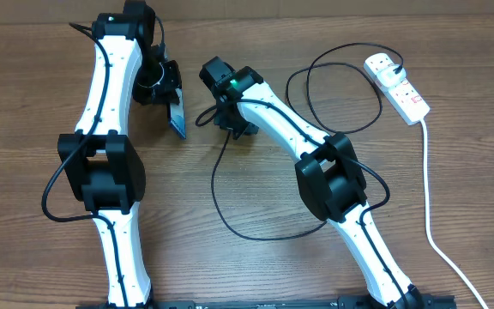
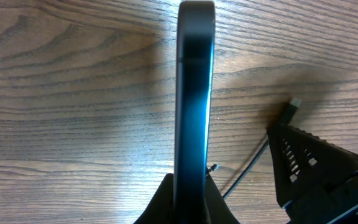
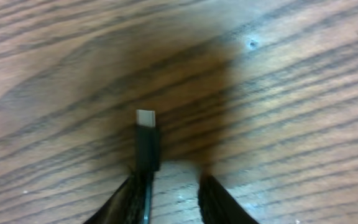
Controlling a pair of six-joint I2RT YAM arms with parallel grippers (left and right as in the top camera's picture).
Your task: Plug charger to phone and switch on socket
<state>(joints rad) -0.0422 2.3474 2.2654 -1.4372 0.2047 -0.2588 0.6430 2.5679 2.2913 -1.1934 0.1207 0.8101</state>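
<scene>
Charger (image 3: 146, 140): thin black cable, light and floppy, with a small stiff connector at the tip. Best hold is on the hard connector body just behind the metal tip, since the cord itself would bend. The tip lies on the table (image 1: 41, 86) just beside the phone (image 1: 177, 116); the rest loops across the wood to the socket (image 1: 399, 86), far right. Right claw (image 3: 166, 193) is part open with a narrow gap. The connector sits against its left finger and is not pinched yet, as far as I can judge. Left claw (image 2: 188, 190) is clamped on the phone, holding it on edge above the table. The phone is slim, rigid, smooth-sided and likely slippery; the glass is fragile, so grip the edges. Writing: none readable on the phone or the socket, only red marks on the socket.
</scene>
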